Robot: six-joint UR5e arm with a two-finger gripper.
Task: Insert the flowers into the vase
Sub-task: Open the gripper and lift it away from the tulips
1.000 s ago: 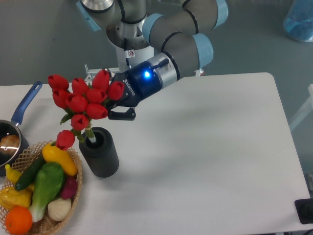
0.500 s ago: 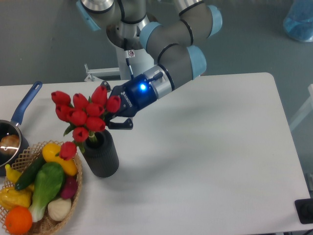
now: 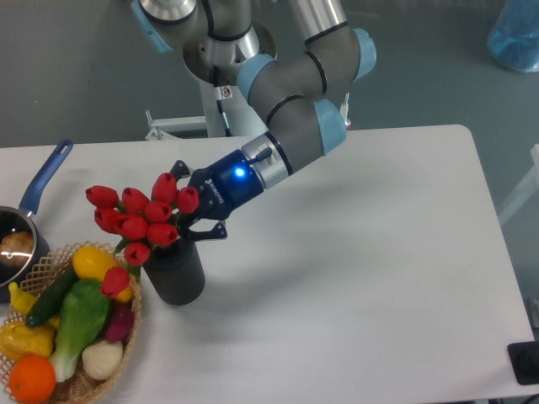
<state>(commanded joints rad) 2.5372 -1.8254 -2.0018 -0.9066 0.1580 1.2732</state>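
The flowers (image 3: 139, 215), a bunch of red tulip buds on green stems, stand tilted to the left with their stem end down inside the vase (image 3: 175, 273). The vase is a dark ribbed cylinder, upright at the table's left. Its mouth is mostly hidden by the buds. One bud droops over the basket beside it. My gripper (image 3: 189, 204) reaches in from the right just above the vase's mouth and is opening to release the flowers. The buds cover its fingertips.
A wicker basket (image 3: 132, 326) of toy vegetables and fruit touches the vase's left side. A blue-handled saucepan (image 3: 44, 183) sits at the far left edge. A black object (image 3: 526, 362) lies at the table's right front corner. The arm's base stands behind the table.
My gripper has moved down and slightly left with the flowers, sinking the stems deeper into the vase. The buds now sit right above its mouth.
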